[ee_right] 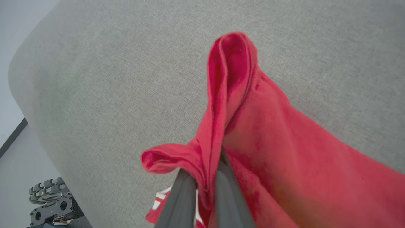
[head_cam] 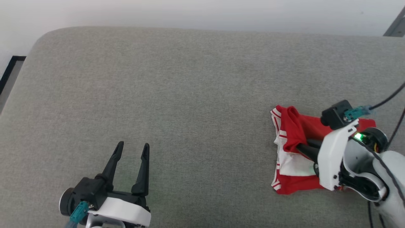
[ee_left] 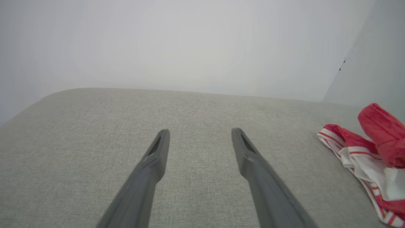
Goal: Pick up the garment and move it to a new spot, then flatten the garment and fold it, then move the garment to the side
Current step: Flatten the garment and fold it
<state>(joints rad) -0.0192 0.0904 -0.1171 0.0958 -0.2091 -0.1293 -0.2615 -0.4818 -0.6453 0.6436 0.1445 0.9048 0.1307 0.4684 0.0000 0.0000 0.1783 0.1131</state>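
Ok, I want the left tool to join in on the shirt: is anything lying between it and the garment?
Nothing visible. Between the open left tool and the garment lies only bare grey cushion. The right tool is shut on a red fold of the garment.

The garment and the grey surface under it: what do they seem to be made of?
The garment: soft matte cloth, perhaps fleecy knit; it drapes in loose folds. The grey surface: woven upholstery fabric, probably; a fine flecked weave shows, matte.
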